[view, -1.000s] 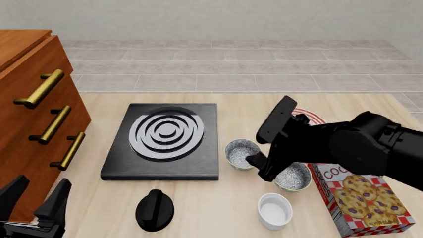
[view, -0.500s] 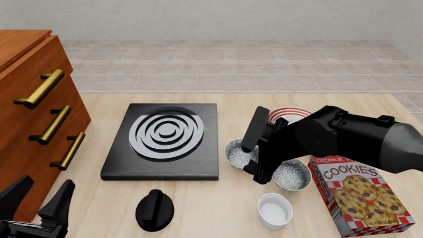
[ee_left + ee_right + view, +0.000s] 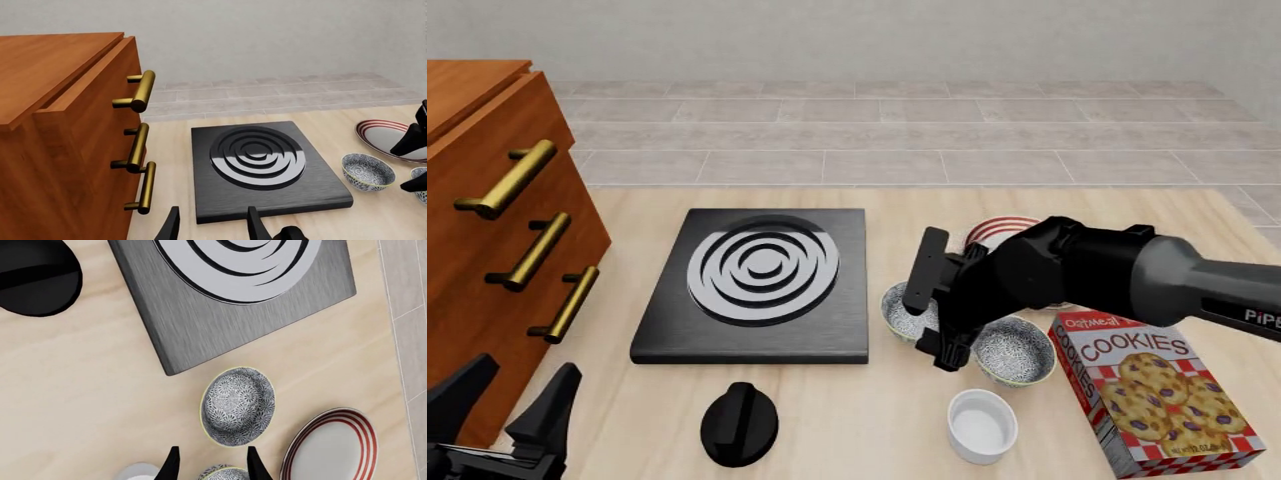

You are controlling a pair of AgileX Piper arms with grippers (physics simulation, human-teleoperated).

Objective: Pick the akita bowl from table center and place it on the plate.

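Observation:
The akita bowl (image 3: pixel 896 312) sits just right of the black stove plate, half hidden by my right gripper (image 3: pixel 933 312). That gripper hangs open over it, one finger on the far side and one on the near side. In the right wrist view the akita bowl (image 3: pixel 238 405) lies just ahead of the open gripper (image 3: pixel 212 461), which holds nothing. The plate (image 3: pixel 998 230) with red rings lies behind the bowl, mostly covered by the arm, and shows more fully in the right wrist view (image 3: pixel 330 450). My left gripper (image 3: pixel 507 418) rests open at the near left corner.
A wider speckled bowl (image 3: pixel 1014 350) sits right of the akita bowl. A white cup (image 3: pixel 981 425) and a cookie box (image 3: pixel 1154 395) stand nearer me. The stove plate (image 3: pixel 761 285), a black knob (image 3: pixel 738 422) and a wooden drawer cabinet (image 3: pixel 494 230) fill the left.
My right gripper has moved left and down, from above the plate and wider bowl to over the akita bowl. The left arm has barely moved.

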